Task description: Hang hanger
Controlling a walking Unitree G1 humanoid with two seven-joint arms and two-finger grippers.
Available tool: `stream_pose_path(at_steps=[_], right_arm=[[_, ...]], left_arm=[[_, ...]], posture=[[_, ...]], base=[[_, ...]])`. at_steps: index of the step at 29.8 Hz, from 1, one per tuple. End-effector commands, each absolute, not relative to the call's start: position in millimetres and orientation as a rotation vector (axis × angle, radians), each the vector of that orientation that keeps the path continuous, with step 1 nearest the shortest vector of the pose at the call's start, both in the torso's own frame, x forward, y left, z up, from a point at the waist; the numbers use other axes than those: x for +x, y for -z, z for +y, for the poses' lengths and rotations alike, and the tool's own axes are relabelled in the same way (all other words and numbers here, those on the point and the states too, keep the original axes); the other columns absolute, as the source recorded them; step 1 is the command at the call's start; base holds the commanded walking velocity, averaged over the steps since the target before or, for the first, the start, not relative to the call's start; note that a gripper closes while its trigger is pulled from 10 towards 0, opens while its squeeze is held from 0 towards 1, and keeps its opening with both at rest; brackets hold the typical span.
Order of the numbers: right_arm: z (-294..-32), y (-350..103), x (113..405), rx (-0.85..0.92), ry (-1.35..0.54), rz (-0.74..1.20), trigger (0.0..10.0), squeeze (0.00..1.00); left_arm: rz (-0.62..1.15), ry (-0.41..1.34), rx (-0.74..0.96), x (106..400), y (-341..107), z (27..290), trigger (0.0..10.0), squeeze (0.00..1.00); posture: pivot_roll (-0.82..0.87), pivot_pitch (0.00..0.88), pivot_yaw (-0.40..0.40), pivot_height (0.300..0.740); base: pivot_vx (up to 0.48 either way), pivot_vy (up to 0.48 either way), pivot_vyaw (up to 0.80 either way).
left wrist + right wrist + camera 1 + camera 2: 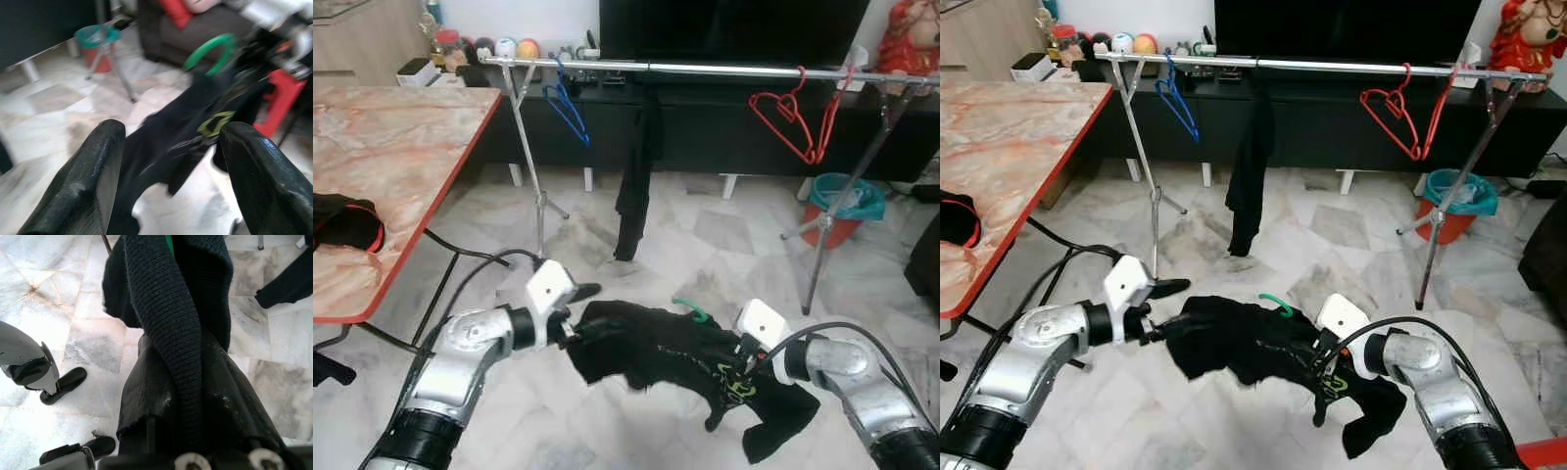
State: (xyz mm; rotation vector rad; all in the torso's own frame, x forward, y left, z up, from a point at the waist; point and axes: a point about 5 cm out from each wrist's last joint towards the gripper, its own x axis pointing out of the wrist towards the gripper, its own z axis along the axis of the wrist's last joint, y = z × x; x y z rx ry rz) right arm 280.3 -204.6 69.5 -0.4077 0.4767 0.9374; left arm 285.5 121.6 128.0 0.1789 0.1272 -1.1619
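Observation:
A black garment (651, 352) on a green hanger (693, 309) hangs low over the floor between my two arms. My right gripper (741, 367) is shut on it; in the right wrist view the ribbed collar (166, 333) runs between the fingers. My left gripper (582, 313) stands open at the garment's left edge, its fingers (88, 181) spread wide with the cloth just beyond them. The silver clothes rail (705, 69) crosses the room ahead, higher and farther away than both grippers.
On the rail hang a blue hanger (568, 110), red hangers (793, 122) and a dark garment (636, 176). A marble-topped table (391, 157) stands at the left with a black and red item (342, 220). A red bucket with a teal liner (847, 201) sits by the rail's right leg.

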Motion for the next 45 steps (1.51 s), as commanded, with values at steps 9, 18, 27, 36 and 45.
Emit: stream_pose_path(at_steps=[9, 18, 27, 36, 45], right_arm=[[-185.8, -95.7, 287.5, -0.412, -1.069, 0.363, 10.0, 0.0], [-185.8, -98.4, 281.3, -0.422, -1.145, 0.371, 10.0, 0.0], [-181.8, -103.5, 279.6, -0.42, -1.185, 0.361, 10.0, 0.0], [-178.4, -106.5, 277.3, -0.421, -1.213, 0.353, 10.0, 0.0], [-169.6, -113.9, 275.2, -0.42, -1.253, 0.323, 10.0, 0.0]], left_arm=[[0.168, 1.351, 0.231, 277.4, -141.0, 95.1, 10.0, 0.85], [0.19, 1.369, 0.282, 274.8, -137.7, 92.4, 10.0, 1.0], [0.189, 1.37, 0.309, 277.1, -138.1, 91.0, 10.0, 1.0], [0.184, 1.377, 0.323, 277.2, -135.3, 83.5, 10.0, 0.0], [0.188, 1.406, 0.339, 276.0, -132.7, 73.5, 10.0, 0.0]], posture=[[0.02, 0.0, -0.035, 0.74], [0.02, 0.0, -0.036, 0.74], [0.01, 0.0, -0.037, 0.74], [0.01, 0.0, -0.037, 0.74], [0.0, 0.0, -0.031, 0.74]], base=[[0.0, 0.0, 0.0], [0.0, 0.0, 0.0], [0.0, 0.0, 0.0], [0.0, 0.0, 0.0], [0.0, 0.0, 0.0]])
